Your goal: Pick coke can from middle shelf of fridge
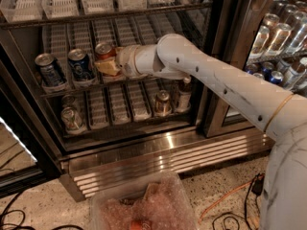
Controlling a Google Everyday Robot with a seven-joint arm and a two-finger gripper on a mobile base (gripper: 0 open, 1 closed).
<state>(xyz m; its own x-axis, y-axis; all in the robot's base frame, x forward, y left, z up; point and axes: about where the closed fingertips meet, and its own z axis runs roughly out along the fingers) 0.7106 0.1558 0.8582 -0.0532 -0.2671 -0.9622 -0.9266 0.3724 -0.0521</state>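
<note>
The gripper (109,66) was pressed against the coke can (103,51) on the fridge's (163,153) middle shelf (60,42), its hold impossible to tell.

White tubular arm (216,80), rounded joints, small dark screw holes; tan pincer (108,67) at the middle shelf (60,41).

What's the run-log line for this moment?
stage: grasp | gripper: at coke can, inside fridge | location: middle shelf | neighbours: two blue cans beside it
</note>
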